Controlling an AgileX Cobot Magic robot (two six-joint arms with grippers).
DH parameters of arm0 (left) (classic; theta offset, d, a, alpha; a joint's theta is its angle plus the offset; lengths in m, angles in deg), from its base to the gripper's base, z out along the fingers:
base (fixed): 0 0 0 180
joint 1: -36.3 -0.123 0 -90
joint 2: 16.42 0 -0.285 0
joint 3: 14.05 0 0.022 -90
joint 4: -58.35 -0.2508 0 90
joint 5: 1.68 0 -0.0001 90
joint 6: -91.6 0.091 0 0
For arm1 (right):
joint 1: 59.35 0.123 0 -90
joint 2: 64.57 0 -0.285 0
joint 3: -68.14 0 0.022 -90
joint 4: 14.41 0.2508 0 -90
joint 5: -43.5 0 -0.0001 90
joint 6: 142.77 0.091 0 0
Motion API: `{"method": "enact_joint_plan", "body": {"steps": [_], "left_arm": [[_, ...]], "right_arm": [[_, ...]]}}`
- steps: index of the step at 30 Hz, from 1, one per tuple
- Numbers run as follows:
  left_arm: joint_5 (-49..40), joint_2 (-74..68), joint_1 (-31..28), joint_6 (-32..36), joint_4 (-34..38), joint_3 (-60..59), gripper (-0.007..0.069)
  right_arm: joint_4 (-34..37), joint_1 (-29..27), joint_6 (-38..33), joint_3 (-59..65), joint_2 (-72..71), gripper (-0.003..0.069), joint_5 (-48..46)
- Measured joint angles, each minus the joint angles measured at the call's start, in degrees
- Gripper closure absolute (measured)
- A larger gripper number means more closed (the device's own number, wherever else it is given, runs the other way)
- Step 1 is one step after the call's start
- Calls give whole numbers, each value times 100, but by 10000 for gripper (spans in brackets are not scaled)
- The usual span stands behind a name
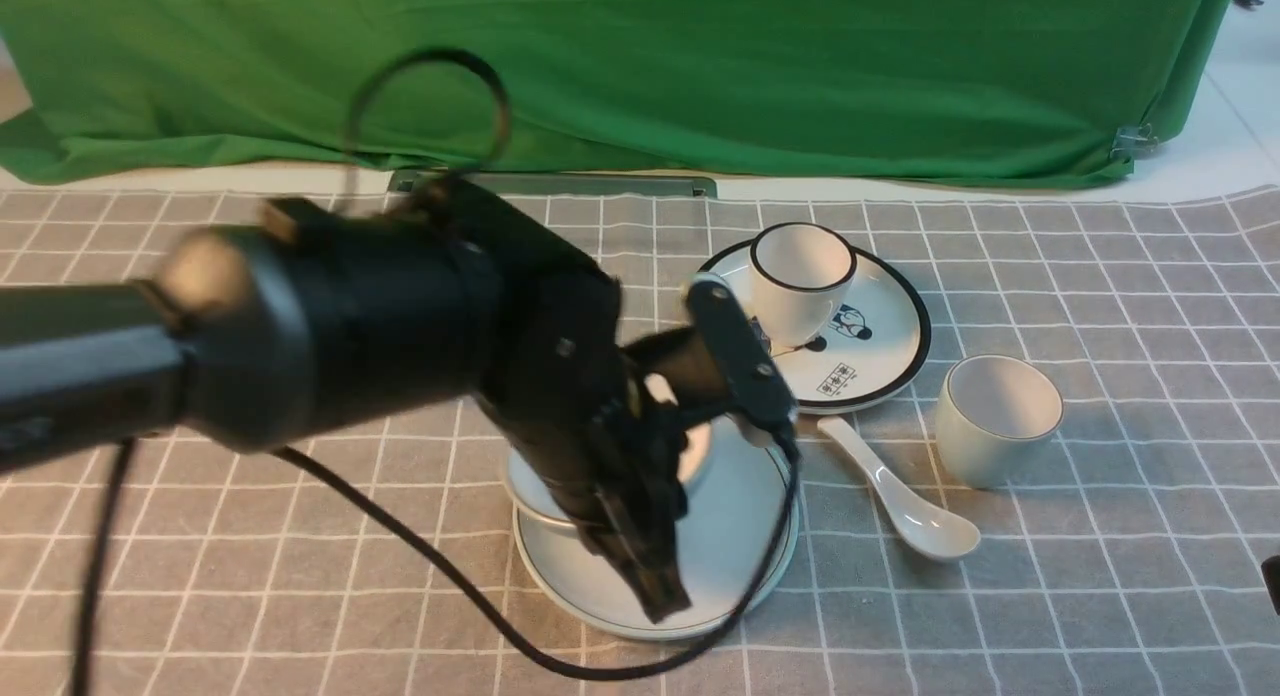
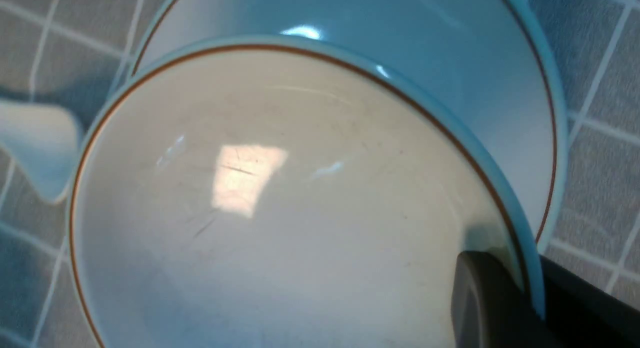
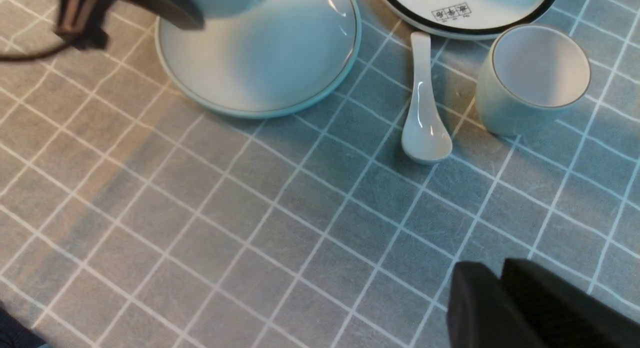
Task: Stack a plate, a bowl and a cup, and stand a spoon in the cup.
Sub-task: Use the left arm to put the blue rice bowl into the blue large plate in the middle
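Behind the left arm, half-hidden bowl

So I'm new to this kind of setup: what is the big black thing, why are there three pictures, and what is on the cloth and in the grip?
The black thing is the robot's left arm, one of two, each ending in a gripper. The front view looks forward from between the arms; the other two come from cameras on each wrist.

On the checked cloth lies a plain pale plate with a pale bowl over it. The left gripper is shut on the bowl's rim, one finger inside and one outside. Whether the bowl rests on the plate or hangs just above it, I cannot tell.

Beside the plate lie a white spoon and a plain cup. Behind them a black-rimmed cup stands on a cartoon plate.

The right gripper hangs above bare cloth, holding nothing, its fingers close together.
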Motion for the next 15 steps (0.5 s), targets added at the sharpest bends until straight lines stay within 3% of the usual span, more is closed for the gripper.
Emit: {"method": "enact_joint_plan", "body": {"steps": [15], "left_arm": [[223,-644,67,279,489,178,582]], "right_arm": [[0,0,19,0,0,531,23]]}}
